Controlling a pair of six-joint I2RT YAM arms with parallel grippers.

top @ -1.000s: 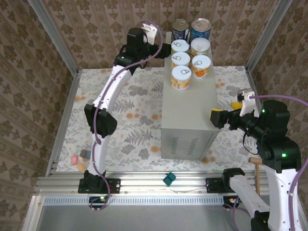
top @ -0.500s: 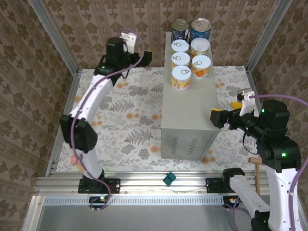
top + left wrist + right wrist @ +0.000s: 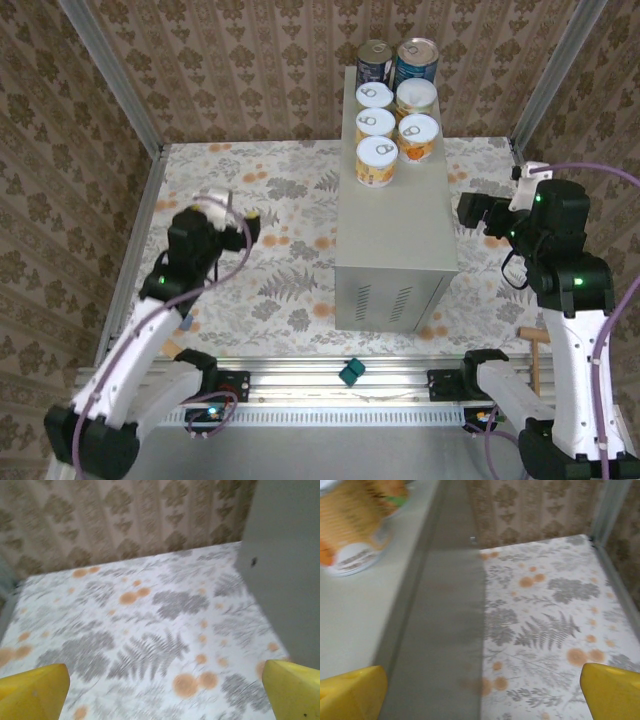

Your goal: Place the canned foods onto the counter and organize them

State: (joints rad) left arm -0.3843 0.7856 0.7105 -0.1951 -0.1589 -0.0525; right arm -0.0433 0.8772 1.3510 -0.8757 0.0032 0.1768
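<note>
- Surroundings, left to right: the patterned wall (image 3: 60, 150) and an aluminium frame post (image 3: 110, 75) close off the left side. The floral floor surface (image 3: 270, 240) runs up to the worktop (image 3: 395, 230).
- A small teal object (image 3: 351, 372) lies on the front rail (image 3: 300, 380), just below the worktop's vent slits (image 3: 385, 300). A wooden T-shaped piece (image 3: 535, 350) stands at the right edge, near the right arm's base.
- The canned foods stand grouped at the far end of the worktop, upright, in two close columns. There are two tall blue cans (image 3: 395, 62) at the back. Five short white-lidded cans (image 3: 378, 160) stand in front of them.
- Nothing lies between either gripper and the worktop.
- The left gripper (image 3: 243, 222) hangs over the floral floor, well left of the worktop. Its yellow fingers (image 3: 32, 692) stand wide apart, holding and touching nothing.
- The right gripper (image 3: 470, 212) sits just beside the worktop's right face, near its top edge. Its yellow fingers (image 3: 612, 690) stand wide apart and grip nothing.
- Labels: the right wrist view shows two short cans (image 3: 355, 525) with yellow-orange labels. The printed lines are too blurred for you to read. In the top view no can label is legible.
</note>
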